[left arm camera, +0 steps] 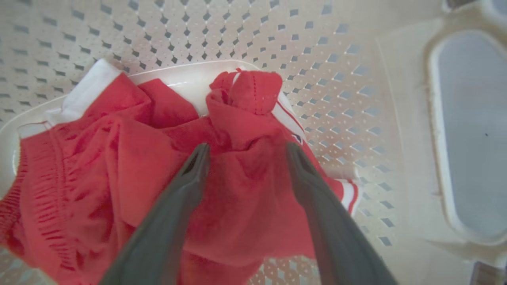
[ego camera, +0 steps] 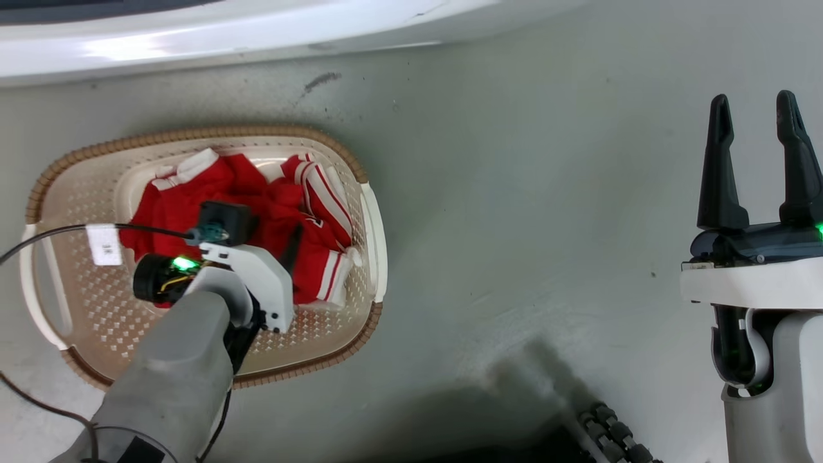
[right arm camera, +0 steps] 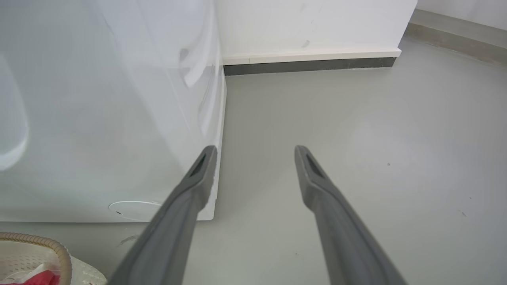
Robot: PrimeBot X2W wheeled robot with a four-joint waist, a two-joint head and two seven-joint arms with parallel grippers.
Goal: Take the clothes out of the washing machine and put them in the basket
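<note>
While the clothes [ego camera: 257, 206] are lying in the basket [ego camera: 193, 134], your left pincer [left arm camera: 246, 147] is hovering spread over them, your right pincer [ego camera: 753, 99] likewise spread.

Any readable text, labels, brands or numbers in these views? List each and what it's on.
White tag on the black cable: short dark print, too small and blurred to read.
Small dark mark on the clothes, beside the white trim: too blurred to tell whether it is text.
Washing machine and basket: no text seen on the parts in view.
</note>
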